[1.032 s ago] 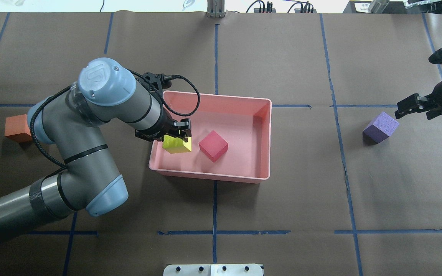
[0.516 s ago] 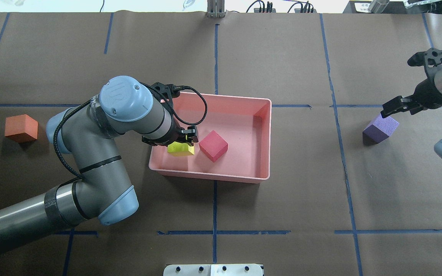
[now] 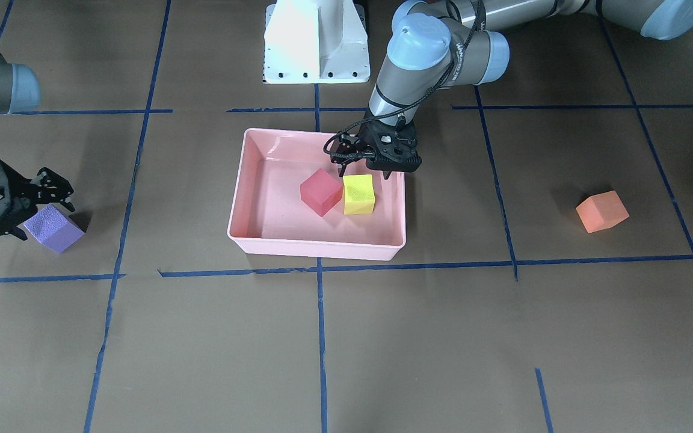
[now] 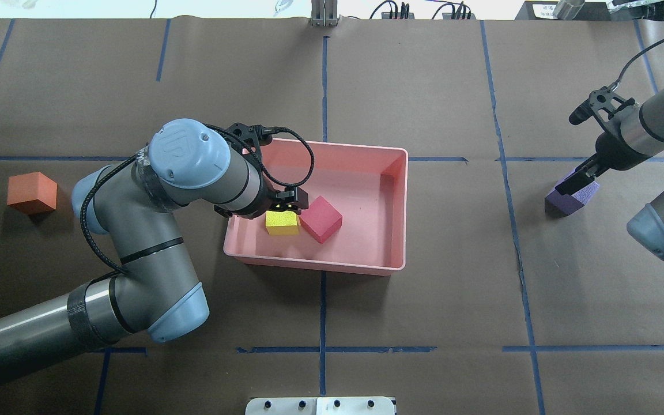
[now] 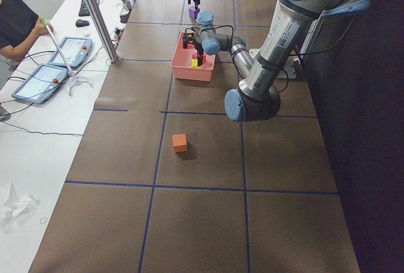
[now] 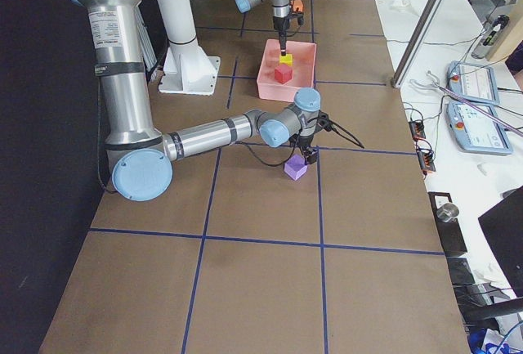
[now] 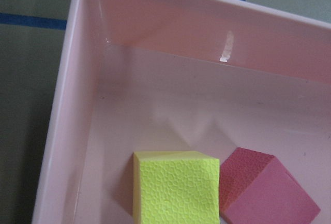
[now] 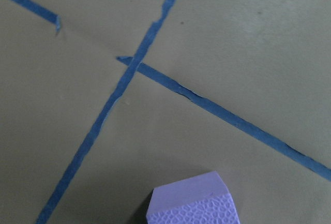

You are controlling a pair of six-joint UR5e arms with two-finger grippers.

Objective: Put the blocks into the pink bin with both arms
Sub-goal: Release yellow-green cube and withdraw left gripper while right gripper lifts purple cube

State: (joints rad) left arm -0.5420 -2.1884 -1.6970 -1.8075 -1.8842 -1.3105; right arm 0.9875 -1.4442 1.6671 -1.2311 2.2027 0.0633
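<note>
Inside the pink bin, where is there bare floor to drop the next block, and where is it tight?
Bare floor: the wide stretch between the red-pink block and the pink bin wall on the robot's right, plus the strip along the far wall. Crowded: the near left corner, where the yellow-green block sits beside the red-pink one with the left gripper just over it.
</note>
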